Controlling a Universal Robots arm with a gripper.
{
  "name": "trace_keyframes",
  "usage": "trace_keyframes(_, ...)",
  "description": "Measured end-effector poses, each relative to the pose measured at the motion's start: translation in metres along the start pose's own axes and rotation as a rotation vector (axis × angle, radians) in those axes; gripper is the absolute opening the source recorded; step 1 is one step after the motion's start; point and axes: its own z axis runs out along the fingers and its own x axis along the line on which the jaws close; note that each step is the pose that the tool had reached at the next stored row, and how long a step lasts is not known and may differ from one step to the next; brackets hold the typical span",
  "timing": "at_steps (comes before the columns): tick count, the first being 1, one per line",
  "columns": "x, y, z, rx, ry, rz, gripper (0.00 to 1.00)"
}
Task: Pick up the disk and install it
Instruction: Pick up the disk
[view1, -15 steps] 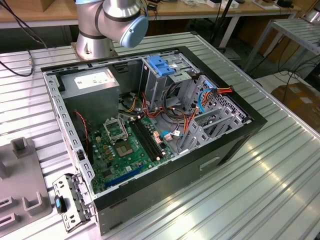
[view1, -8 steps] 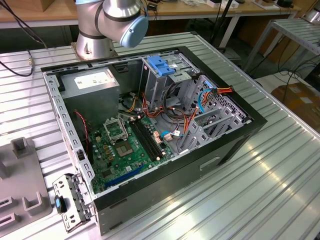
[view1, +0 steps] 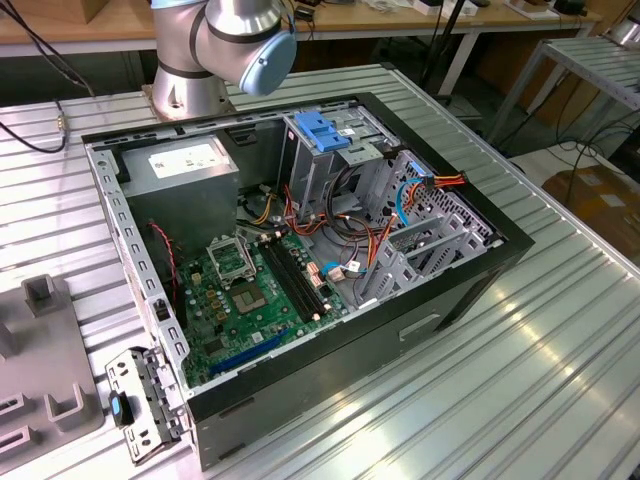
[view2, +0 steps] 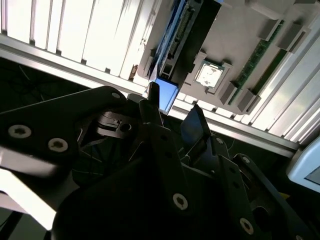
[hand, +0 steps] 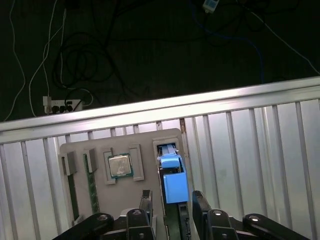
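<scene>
While its two black fingers (hand: 146, 201) stand spread, the hand (hand: 172, 194) hangs at the edge-on disk with the blue plastic carrier frame (hand: 173, 179), one finger each side, seemingly not touching. The disk stands in a slot of the grey holder plate (hand: 147, 140) on the ribbed aluminium bench (hand: 250, 160), beside a square silver processor chip (hand: 120, 165).

No writing can be read anywhere. In the exterior view, the white sticker (view1: 188, 158) on the grey box (view1: 180, 198), at the far left inside the computer case (view1: 330, 385), carries dark print too small to make out. In the first wrist view, the chip (hand: 120, 166) bears faint, unreadable marks, and the disk (hand: 173, 184) shows a plain blue edge.
</scene>
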Motion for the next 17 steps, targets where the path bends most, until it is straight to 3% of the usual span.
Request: trace_keyframes(17,0.0,0.0,0.0,-0.0023,-0.0155,0.0,0.45)
